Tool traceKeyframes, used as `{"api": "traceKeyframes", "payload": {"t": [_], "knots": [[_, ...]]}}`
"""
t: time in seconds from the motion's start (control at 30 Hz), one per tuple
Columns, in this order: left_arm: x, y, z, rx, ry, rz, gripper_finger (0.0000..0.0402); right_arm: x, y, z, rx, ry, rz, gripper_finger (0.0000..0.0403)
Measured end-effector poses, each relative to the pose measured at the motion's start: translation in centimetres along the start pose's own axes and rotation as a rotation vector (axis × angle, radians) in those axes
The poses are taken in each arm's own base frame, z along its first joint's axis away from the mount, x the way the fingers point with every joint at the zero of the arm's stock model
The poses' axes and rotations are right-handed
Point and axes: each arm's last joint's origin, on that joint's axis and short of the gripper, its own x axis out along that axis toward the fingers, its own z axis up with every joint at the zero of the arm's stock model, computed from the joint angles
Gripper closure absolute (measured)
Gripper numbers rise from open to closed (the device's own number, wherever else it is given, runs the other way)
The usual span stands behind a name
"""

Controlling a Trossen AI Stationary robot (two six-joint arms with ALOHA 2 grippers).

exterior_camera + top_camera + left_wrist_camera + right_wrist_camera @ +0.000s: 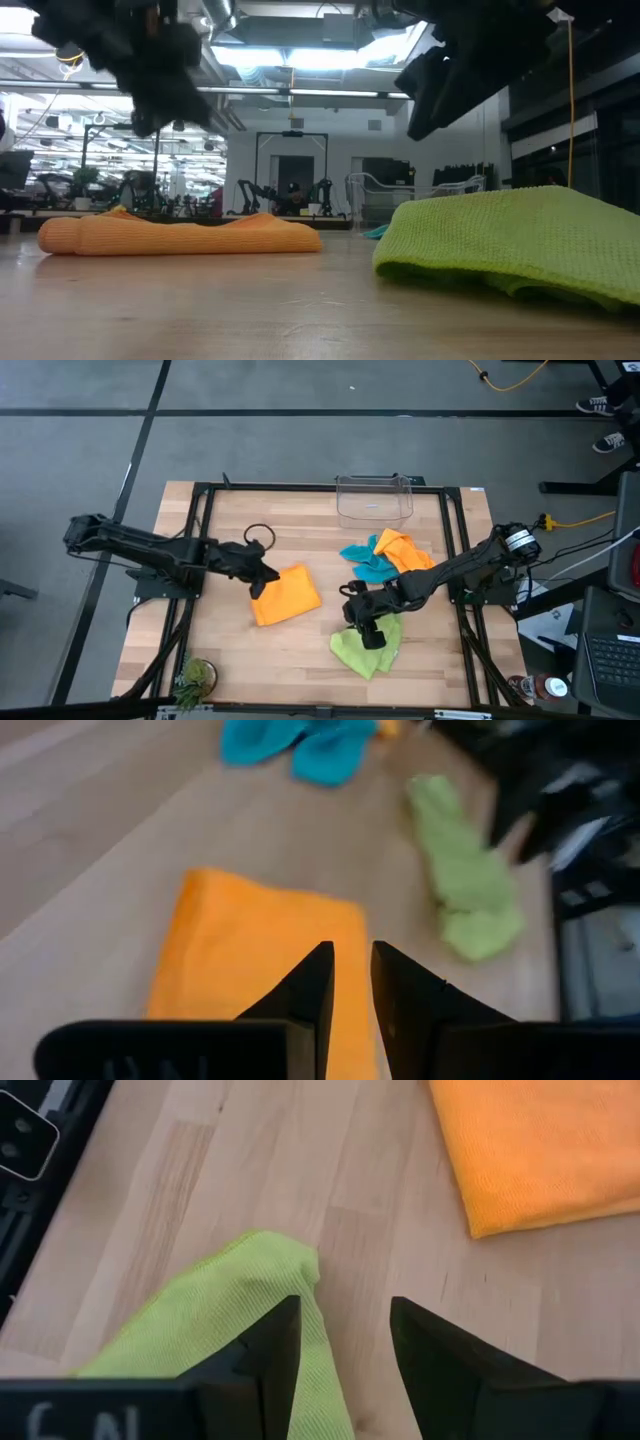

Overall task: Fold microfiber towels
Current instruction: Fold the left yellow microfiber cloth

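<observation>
2 tools open, L tool (350, 982) over orange towel (285, 596), R tool (345, 1342) over green towel (366, 645)

The table (300, 645) has a light wooden butcher-block top framed by dark metal rails. A folded orange towel (286, 596) lies flat left of centre, its edges roughly squared. To the right, on the near side, a lime green towel (366, 648) lies rumpled on the wood. Farther back on the right, a teal-blue towel (366, 561) sits crumpled, touching a second orange towel (405, 550) bunched just beside it on its right. At the far edge, right of centre, stands a clear plastic bin (374, 498). A small green plant (194, 679) sits at the near left corner. A dark cable loop (259, 536) sticks out from the left arm beyond the folded orange towel.
</observation>
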Motion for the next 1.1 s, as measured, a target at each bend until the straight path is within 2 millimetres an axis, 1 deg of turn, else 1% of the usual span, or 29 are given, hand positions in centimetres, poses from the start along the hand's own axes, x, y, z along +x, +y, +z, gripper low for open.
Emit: {"api": "traceKeyframes", "payload": {"t": [0.1,0.2,0.33,0.4,0.53,0.6,0.7,0.83,0.9,1.0,1.1], "knots": [[1.3,0.3,-0.9,0.068,0.083,0.028,0.0339,0.0,0.0,0.0,0.0,0.001,0.0,0.0244],[2.7,-0.1,-1.8,0.238,0.161,-0.015,0.0339,0.0,0.0,-0.1,-0.002,0.005,0.0,0.0244],[4.5,0.1,-3.4,0.427,0.266,0.0,0.0339,0.0,0.0,-0.1,-0.007,0.005,0.0,0.0244],[5.6,0.1,-3.8,0.484,0.271,-0.009,0.0339,0.0,0.0,0.0,-0.007,0.002,0.001,0.0244],[7.2,-0.5,-3.5,0.603,0.173,-0.072,0.0339,0.0,0.0,0.0,-0.027,0.002,0.001,0.0244],[7.8,0.1,-3.9,0.653,0.206,-0.055,0.0339,0.0,0.0,0.0,-0.029,0.002,0.002,0.0244],[8.9,1.0,-4.4,0.639,0.254,-0.037,0.0345,0.0,0.0,0.0,-0.026,0.003,0.003,0.0244],[10.1,1.7,-5.0,0.631,0.278,-0.029,0.0361,0.0,0.0,-0.1,-0.029,0.005,0.003,0.0244],[10.5,1.8,-5.1,0.615,0.267,0.019,0.0371,0.0,0.0,0.0,-0.028,0.005,0.002,0.0244],[11.1,2.4,-5.4,0.452,0.233,0.15,0.0385,0.0,0.0,-0.1,-0.026,0.005,0.002,0.0244],[11.4,2.6,-5.6,0.21,0.158,0.263,0.0397,0.0,0.0,-0.1,-0.028,0.007,0.002,0.0244]]}}
